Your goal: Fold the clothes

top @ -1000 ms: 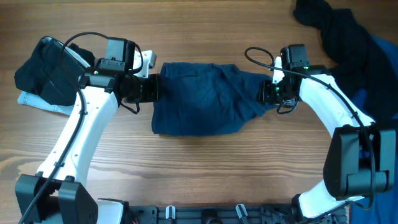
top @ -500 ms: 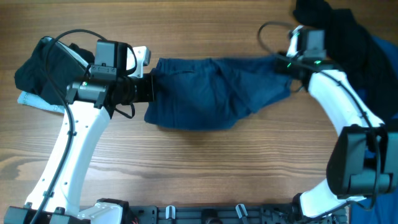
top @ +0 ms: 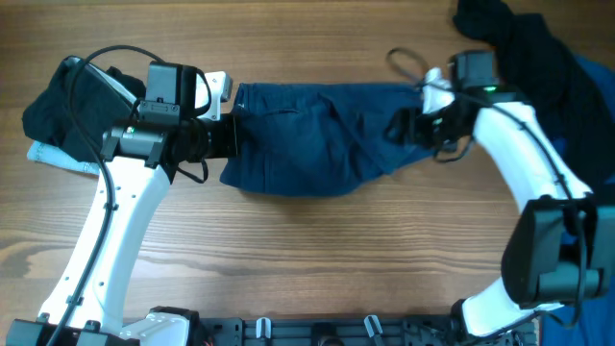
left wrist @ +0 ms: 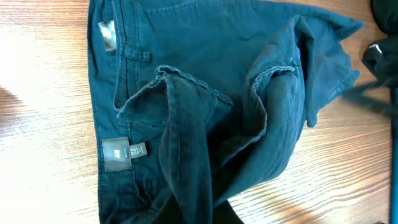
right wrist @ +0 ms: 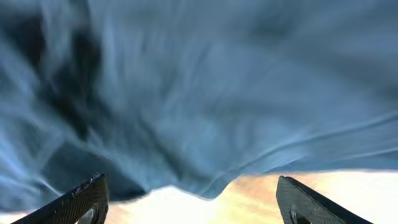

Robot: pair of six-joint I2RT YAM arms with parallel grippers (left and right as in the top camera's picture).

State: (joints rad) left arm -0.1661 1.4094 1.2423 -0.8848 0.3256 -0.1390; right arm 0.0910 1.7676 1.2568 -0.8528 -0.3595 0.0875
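Note:
The navy-blue shorts [top: 307, 144] lie stretched across the table's middle, waistband to the left. My left gripper [top: 229, 137] is shut on the waistband end. In the left wrist view a fold of the shorts [left wrist: 186, 118] rises towards the jaws at the bottom edge, and a grey label [left wrist: 116, 153] shows. My right gripper [top: 408, 127] is open over the shorts' right end. In the right wrist view its gripper [right wrist: 189, 190] has its fingers [right wrist: 81, 199] wide apart, with blurred blue cloth [right wrist: 199, 74] just ahead and nothing between them.
A folded dark garment [top: 67, 101] sits at the far left on a light-denim piece [top: 53, 157]. A pile of black [top: 524, 43] and royal-blue [top: 591, 106] clothes lies at the back right. Bare wooden table [top: 317, 259] fills the front.
Both arms pulled the shorts out longer, the left end going left. The right gripper then let go of the right end and moved left and nearer, over the cloth.

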